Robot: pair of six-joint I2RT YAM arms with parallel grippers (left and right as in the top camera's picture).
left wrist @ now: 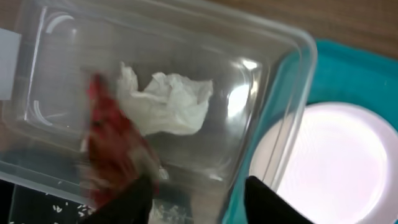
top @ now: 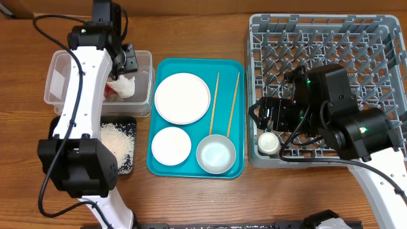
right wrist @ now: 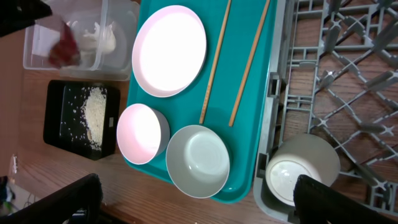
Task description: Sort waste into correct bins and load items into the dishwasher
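Observation:
My left gripper (top: pixel 124 65) hangs over the clear tub (top: pixel 63 58); in its wrist view the jaws (left wrist: pixel 199 205) are open. The red wrapper (left wrist: pixel 109 149) is blurred inside the tub by the left finger, next to the white tissue (left wrist: pixel 168 102). Rice grains (top: pixel 116 140) lie in the black tray (top: pixel 130 164). The plate (top: pixel 182 97), pink bowl (top: pixel 170 144), grey bowl (top: pixel 215 154) and two chopsticks (top: pixel 214 102) sit on the teal tray. My right gripper (right wrist: pixel 193 208) is wide open and empty at the dish rack's (top: pixel 324 38) front-left corner, beside the white cup (right wrist: pixel 301 168), which stands in the rack.
The teal tray (top: pixel 240 121) lies between the bins and the rack. The tub stands directly behind the black tray. Bare wooden table (top: pixel 210 203) runs along the front. The right arm's body covers the rack's front right part.

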